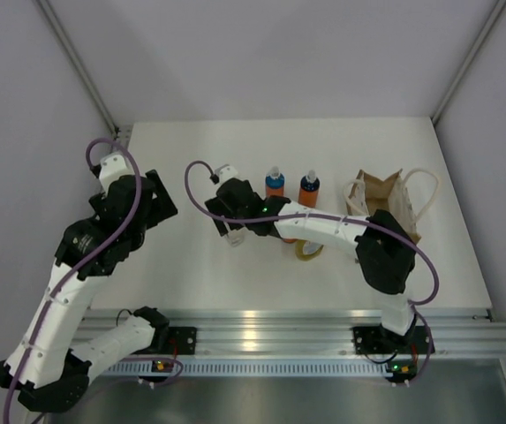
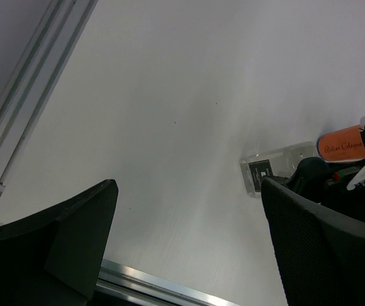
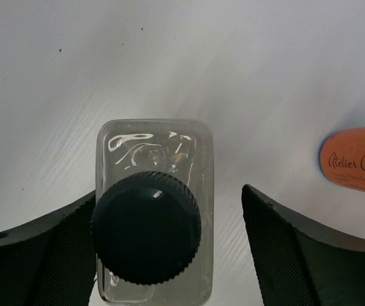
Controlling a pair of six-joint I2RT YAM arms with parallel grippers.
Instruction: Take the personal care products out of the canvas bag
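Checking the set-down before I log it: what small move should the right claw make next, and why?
Probably lift the right claw straight up. The clear bottle stands upright on the table, and the claw is open with a gap on one side, so it looks released. Sliding sideways might knock it toward the orange bottle.

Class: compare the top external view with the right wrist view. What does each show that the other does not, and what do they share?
Only the top external view shows the canvas bag, two upright orange bottles and the left arm. Only the right wrist view shows the dark cap of the clear bottle from above, and lettering on an orange bottle. Both share the white table and the right arm's open fingers.
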